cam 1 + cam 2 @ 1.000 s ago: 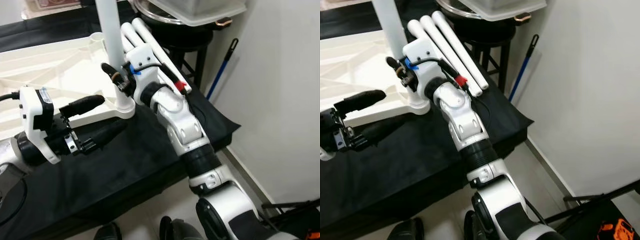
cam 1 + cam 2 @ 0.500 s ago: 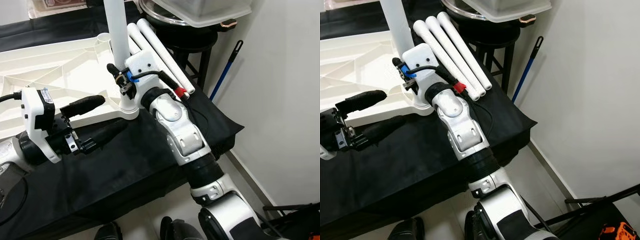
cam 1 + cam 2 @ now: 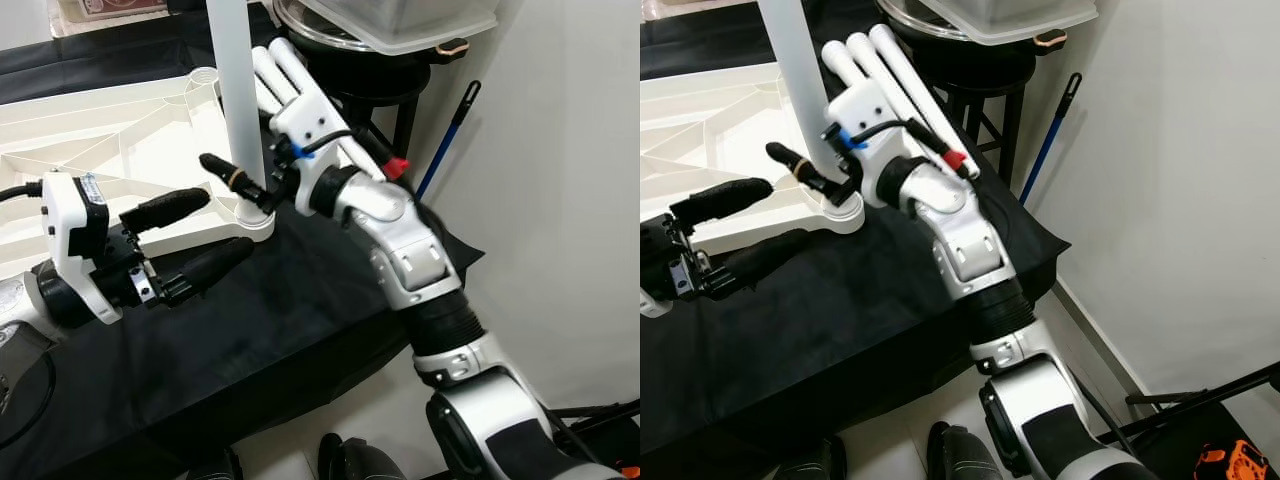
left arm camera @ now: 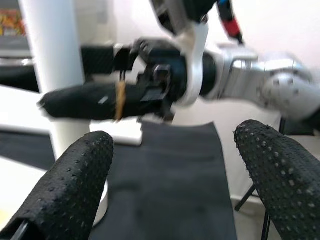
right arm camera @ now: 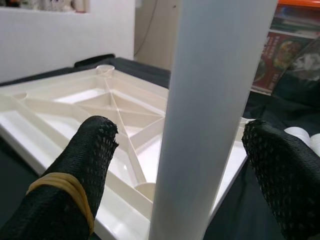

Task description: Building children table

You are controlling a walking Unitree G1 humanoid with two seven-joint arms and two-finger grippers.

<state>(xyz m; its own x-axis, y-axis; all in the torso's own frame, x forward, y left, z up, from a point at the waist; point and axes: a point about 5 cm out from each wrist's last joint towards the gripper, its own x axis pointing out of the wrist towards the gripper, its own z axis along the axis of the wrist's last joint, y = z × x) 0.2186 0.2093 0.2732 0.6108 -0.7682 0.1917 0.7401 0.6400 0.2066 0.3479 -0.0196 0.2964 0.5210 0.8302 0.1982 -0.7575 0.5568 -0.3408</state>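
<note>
Right gripper (image 5: 175,165) has its two black fingers spread wide to either side of the white table leg (image 3: 236,95), which stands upright in the corner socket (image 3: 252,213) of the upturned white tabletop (image 3: 90,130). From the wrist camera the leg fills the gap between the fingers without either pad clearly pressing on it, so I would call it a loose straddle, not a grip. The leg's long axis runs straight up out of the top of the frame, and the fingers reach across it from the right, well up from the socket.

Left gripper (image 3: 195,240) sits at the lower left of the frame, also parted wide and empty, pointing toward the same corner from just short of the tabletop's edge. The right arm is plainly the nearer one to the leg.

Three more white legs (image 3: 895,70) lie side by side on the black cloth (image 3: 260,330) behind the right wrist, upper centre, waiting their turn.
</note>
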